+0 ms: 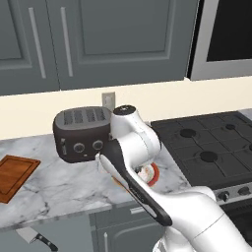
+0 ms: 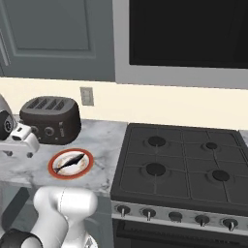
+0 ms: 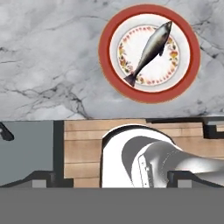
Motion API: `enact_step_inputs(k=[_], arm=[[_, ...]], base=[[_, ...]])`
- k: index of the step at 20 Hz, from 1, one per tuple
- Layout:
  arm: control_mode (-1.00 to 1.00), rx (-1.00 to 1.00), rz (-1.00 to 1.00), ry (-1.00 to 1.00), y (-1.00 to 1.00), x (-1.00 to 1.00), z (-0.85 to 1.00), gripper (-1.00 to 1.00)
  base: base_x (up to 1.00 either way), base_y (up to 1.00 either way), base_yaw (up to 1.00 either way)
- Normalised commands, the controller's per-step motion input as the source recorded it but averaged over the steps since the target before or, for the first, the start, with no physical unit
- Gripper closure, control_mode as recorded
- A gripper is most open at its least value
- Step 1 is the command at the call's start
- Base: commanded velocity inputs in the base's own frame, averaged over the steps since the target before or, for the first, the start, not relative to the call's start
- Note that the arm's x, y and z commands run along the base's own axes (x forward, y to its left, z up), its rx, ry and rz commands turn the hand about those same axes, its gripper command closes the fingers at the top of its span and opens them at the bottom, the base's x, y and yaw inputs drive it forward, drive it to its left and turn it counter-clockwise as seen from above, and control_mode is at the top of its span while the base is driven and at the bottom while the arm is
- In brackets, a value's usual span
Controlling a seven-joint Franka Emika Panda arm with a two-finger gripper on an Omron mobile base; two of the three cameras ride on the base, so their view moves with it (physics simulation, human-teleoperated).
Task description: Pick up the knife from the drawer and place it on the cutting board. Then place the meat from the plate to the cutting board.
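wall: cream backsplash (image 2: 160, 104) with a socket (image 2: 87, 96);
cabinets: grey doors (image 1: 93, 39) overhead;
counter: grey-veined marble (image 1: 64, 184);
stove: black cooktop (image 2: 179, 164) beside counter

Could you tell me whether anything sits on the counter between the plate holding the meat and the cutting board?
Nothing visible does. In the left base view the cutting board lies at the counter's left, and bare marble runs from it toward the plate. The toaster stands further back, off that path. The meat lies uncovered on the plate.
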Motion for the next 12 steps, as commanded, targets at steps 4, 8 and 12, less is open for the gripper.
enact_step_inputs(k=[4, 8, 12], arm=[[-1.0, 0.0, 0.0, 0.0, 0.41, -0.05, -0.36, -1.0], [-1.0, 0.0, 0.0, 0.0, 0.47, -0.03, -0.37, -1.0], [-1.0, 0.01, 0.0, 0.0, 0.57, -0.02, -0.39, -1.0]], base=[[0.0, 0.0, 0.0], [0.0, 0.0, 0.0], [0.0, 0.0, 0.0]])
